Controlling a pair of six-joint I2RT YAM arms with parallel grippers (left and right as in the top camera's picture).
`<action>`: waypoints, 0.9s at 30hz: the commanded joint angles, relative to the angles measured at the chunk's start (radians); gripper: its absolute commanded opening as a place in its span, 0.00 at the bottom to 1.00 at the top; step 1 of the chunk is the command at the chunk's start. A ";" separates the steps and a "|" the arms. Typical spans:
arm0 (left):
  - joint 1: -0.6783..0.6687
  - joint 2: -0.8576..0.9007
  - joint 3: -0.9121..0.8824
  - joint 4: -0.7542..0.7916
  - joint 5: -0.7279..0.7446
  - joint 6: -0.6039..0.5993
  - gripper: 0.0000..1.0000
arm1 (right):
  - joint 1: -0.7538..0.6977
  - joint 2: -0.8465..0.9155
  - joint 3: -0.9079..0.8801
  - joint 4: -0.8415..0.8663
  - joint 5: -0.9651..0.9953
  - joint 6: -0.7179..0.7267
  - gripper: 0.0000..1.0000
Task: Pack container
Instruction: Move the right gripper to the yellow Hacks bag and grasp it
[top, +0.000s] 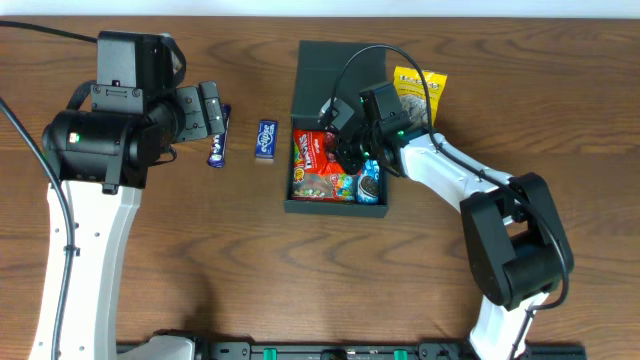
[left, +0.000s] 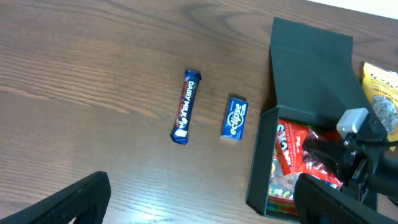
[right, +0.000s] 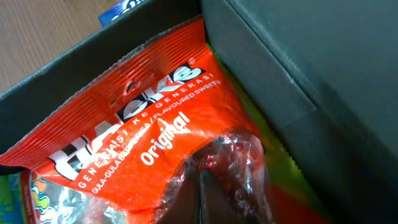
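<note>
The container (top: 330, 208) lies open, lid folded flat, right under the right gripper (top: 350, 150). That gripper reaches inside, fingers apparently pressed together on the crinkled film of the red Hacks packet (right: 124, 124). A yellow snack packet (top: 422, 92) sits outside, beside that arm. The left gripper (left: 202, 186) is spread wide and empty. Just ahead lies the Dairy Milk bar (left: 186, 107) — long axis crosswise to the finger gap — then the Eclipse box (left: 235, 117), containerward. The left arm is nearer both.

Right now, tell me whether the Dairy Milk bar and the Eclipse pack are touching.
Apart. The left wrist view shows a strip of bare wood between the Dairy Milk bar and the Eclipse pack; the overhead view shows the same gap.
</note>
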 joint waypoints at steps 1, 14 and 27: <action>0.005 -0.009 0.021 -0.012 0.000 0.021 0.95 | 0.005 -0.022 0.000 -0.023 -0.048 0.065 0.01; 0.005 -0.009 0.021 -0.016 0.000 0.021 0.95 | -0.070 -0.392 0.000 0.043 0.208 0.263 0.01; 0.005 -0.008 0.021 -0.016 0.000 0.021 0.95 | -0.203 -0.349 0.000 0.054 0.549 0.460 0.20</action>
